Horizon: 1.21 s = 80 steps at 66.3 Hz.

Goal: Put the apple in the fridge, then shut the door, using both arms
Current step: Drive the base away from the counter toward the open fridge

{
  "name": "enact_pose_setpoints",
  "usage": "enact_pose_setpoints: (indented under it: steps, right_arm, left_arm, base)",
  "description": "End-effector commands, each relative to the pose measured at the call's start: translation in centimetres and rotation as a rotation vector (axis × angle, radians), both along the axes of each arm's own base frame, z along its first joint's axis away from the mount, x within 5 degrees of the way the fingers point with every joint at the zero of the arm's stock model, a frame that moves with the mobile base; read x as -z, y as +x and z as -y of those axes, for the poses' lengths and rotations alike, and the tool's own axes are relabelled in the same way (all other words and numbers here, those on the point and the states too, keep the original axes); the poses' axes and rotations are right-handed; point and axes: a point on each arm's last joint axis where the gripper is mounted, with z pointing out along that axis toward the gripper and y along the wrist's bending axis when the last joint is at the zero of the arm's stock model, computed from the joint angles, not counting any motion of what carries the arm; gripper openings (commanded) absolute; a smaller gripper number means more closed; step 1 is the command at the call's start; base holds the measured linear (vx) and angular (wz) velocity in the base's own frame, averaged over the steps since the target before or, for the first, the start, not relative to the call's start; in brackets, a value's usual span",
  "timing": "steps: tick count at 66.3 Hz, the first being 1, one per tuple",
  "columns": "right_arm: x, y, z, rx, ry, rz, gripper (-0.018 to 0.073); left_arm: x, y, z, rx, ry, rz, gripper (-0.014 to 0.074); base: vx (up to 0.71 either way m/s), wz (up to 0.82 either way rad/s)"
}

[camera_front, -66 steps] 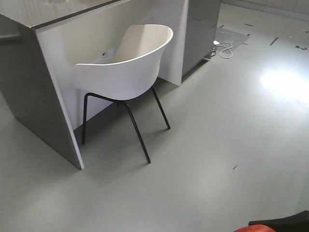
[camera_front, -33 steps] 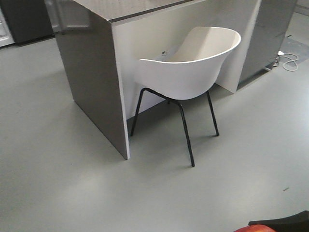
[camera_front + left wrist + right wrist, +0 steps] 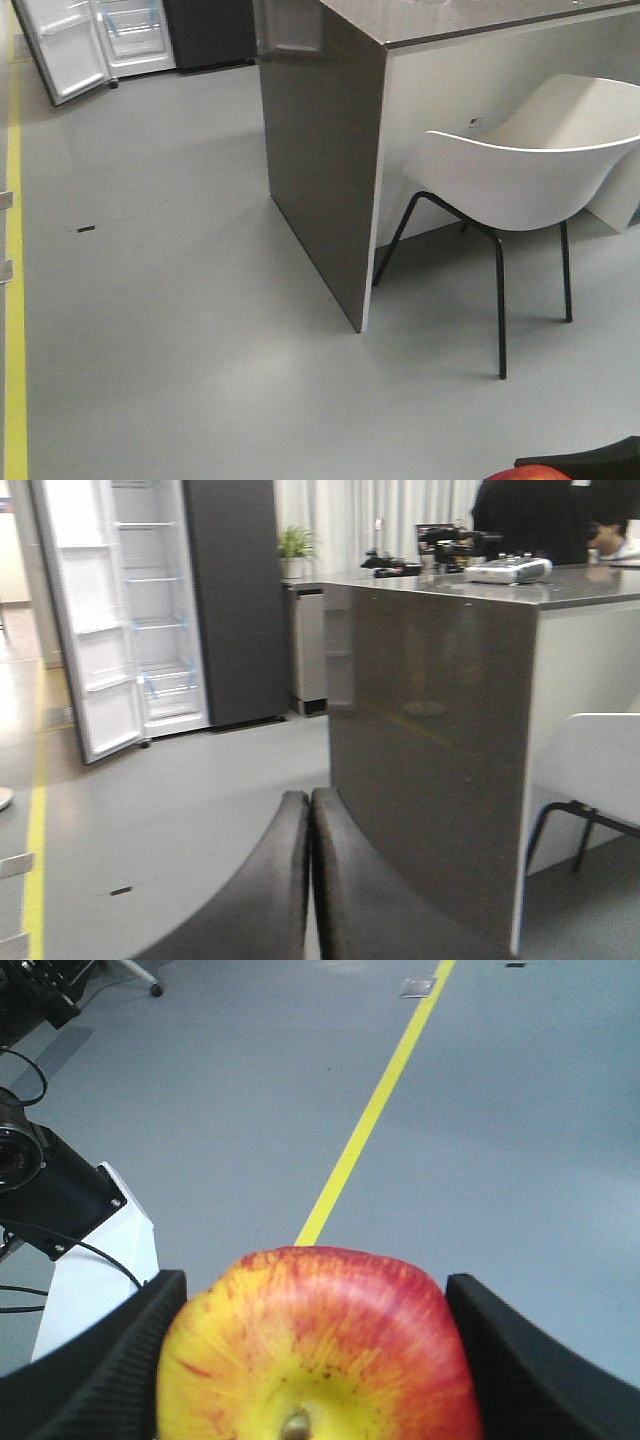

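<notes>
Right wrist view: right gripper (image 3: pixel 316 1355) pinches the apple (image 3: pixel 320 1340) between two black fingers, above a grey floor (image 3: pixel 200 1110) with a yellow line (image 3: pixel 370 1120). Left wrist view: left gripper (image 3: pixel 310 880) pressed together, holding nothing. The fridge (image 3: pixel 235 600) stands well beyond it, door (image 3: pixel 100 680) open, left of the counter (image 3: pixel 430 740).

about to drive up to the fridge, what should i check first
1. apple held in right gripper: ok, a finger on each side.
2. left gripper free for the door: ok, shut and empty.
3. Door open: ok, swung wide.
4. fridge within reach: not ok, far away.
5. Path: ok, counter and chair stand off to the right.
</notes>
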Motion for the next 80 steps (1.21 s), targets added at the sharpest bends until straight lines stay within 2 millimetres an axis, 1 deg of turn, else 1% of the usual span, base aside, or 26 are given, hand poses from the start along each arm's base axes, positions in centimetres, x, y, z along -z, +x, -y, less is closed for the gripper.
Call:
enact_pose_setpoints:
  steps: [1,54,80]
  right_arm:
    - [-1.26,0.19,-0.19,0.019,0.066,0.034,0.0112]
    - [-1.26,0.19,-0.19,0.019,0.066,0.034,0.0112]
    - [-1.26,0.19,-0.19,0.019,0.066,0.034,0.0112]
  left_arm:
    - [-1.34,-0.27,0.02,0.001,-0.006,0.106,-0.0006]
    - [-1.34,-0.27,0.02,0.001,-0.006,0.106,-0.0006]
    - [-1.34,-0.27,0.02,0.001,-0.006,0.106,-0.0006]
  base:
    - [0.06,0.43]
    - [0.08,0.34]
    - [0.1,0.26]
